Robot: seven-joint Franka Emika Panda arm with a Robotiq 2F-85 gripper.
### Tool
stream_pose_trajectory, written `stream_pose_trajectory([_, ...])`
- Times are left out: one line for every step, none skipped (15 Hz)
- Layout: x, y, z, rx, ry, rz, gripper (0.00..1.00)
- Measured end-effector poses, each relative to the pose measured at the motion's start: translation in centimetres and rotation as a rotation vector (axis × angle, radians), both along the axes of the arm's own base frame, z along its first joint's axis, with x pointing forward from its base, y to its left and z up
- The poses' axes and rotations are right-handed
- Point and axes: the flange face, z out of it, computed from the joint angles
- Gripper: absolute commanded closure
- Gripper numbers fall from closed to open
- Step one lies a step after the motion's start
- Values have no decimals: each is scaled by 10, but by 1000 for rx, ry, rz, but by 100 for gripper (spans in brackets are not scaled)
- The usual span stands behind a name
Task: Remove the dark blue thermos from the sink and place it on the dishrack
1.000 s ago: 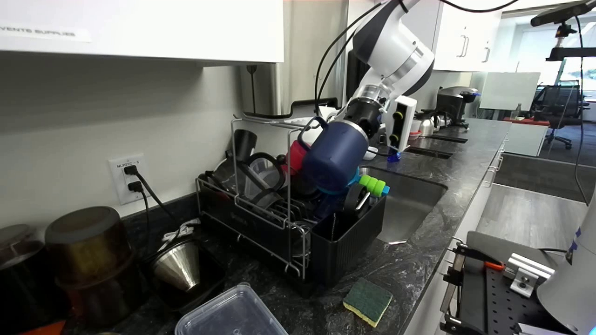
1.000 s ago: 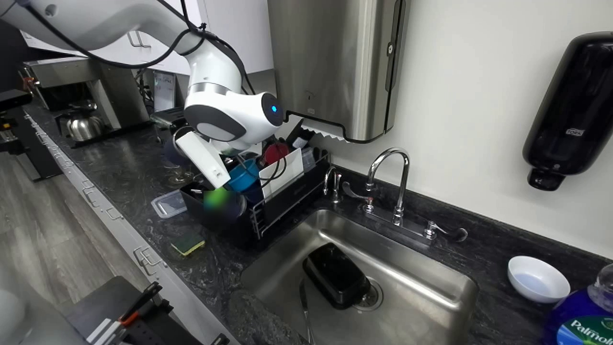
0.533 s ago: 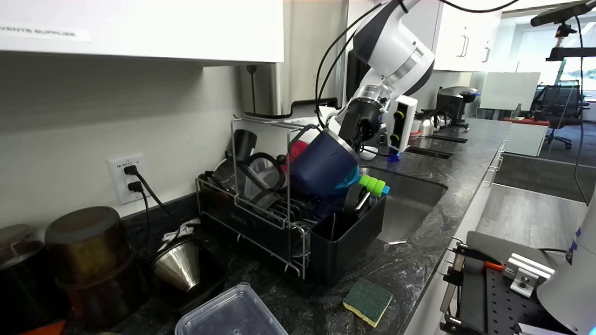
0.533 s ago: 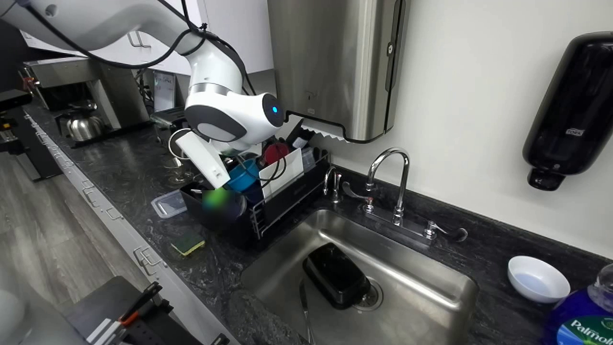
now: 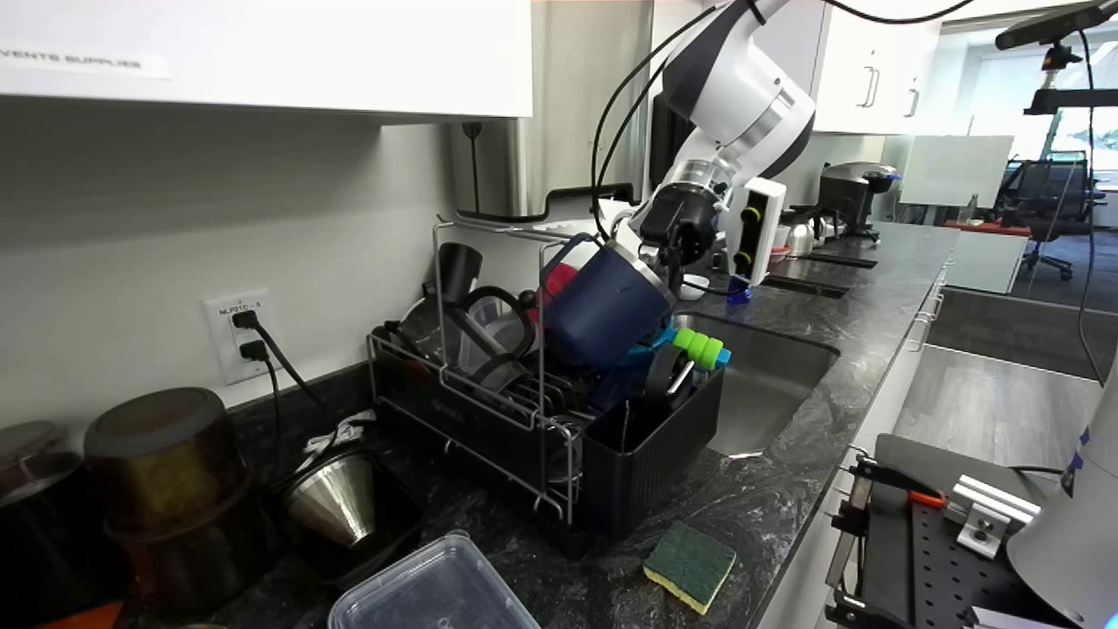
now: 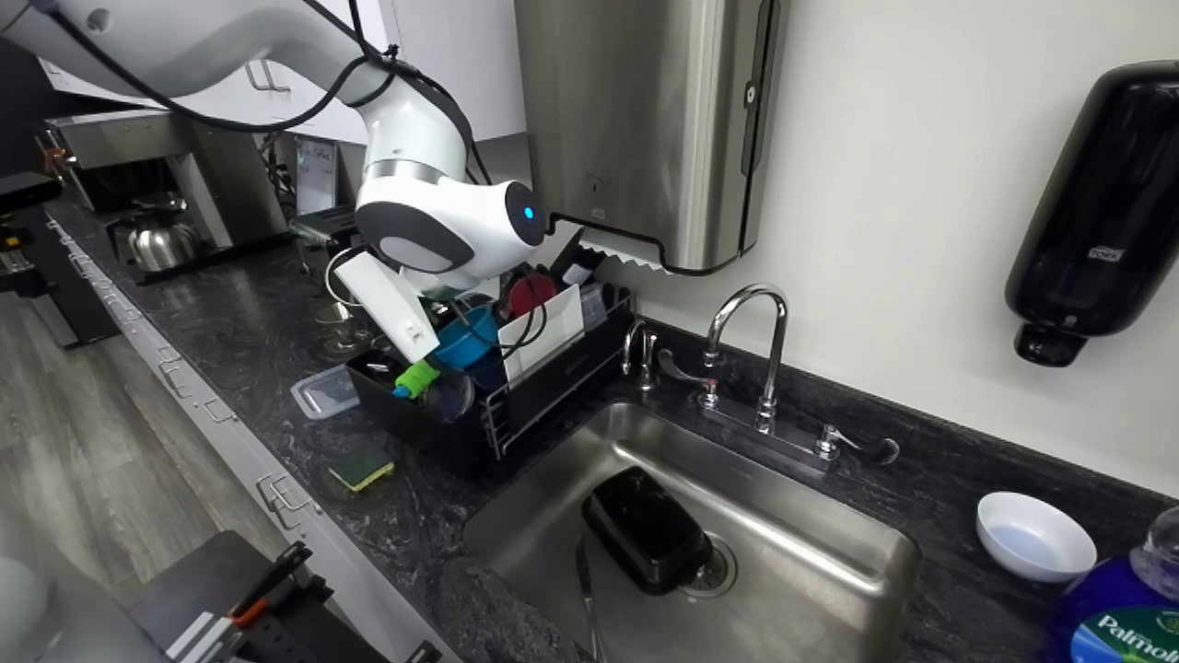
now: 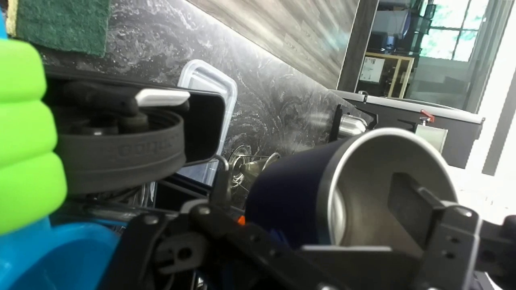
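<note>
The dark blue thermos, a mug with a loop handle, lies tilted among the dishes in the dishrack, its base down and its steel-rimmed mouth toward my gripper. In the wrist view, my jaws stand apart at the mouth of the thermos. One finger of the gripper reaches inside the mouth, and the other crosses low in front of its rim. Whether either touches the steel cannot be seen. The arm hides the thermos in an exterior view, where the sink shows.
A green-handled utensil and a black holder stand beside the thermos. A blue bowl and a white board also fill the rack. A black container lies in the sink. A sponge sits on the counter.
The jaws have spread and let go of the thermos. It has dropped slightly away from the gripper, down and left in an exterior view. The arm has hardly moved.
</note>
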Motion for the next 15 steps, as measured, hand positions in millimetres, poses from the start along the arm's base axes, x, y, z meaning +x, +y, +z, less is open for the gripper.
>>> stream_pose_trajectory([0,0,0,1,1,1,0])
stream_pose_trajectory([0,0,0,2,1,2,0])
stream_pose_trajectory([0,0,0,2,2,2,0])
stream_pose_trajectory([0,0,0,3,2,3,0])
stream_pose_trajectory([0,1,0,3,2,3,0])
stream_pose_trajectory([-1,1,0,4,3,4,0])
stream_pose_trajectory([-1,1,0,5,3,4,0])
stream_pose_trajectory([-1,0,0,5,3,3,0])
stream_pose_trajectory([-1,-1,0,4,3,1,0])
stream_pose_trajectory([-1,-2,0,4,3,-1,0])
stream_pose_trajectory([-1,-4,0,2,4,-3,0])
stream_pose_trajectory([-1,-7,0,0,4,-6,0])
stream_pose_trajectory([-1,-10,0,-3,4,-11,0])
stream_pose_trajectory([-1,-15,0,-6,3,-16,0])
stream_pose_trajectory([0,-19,0,-8,2,-24,0])
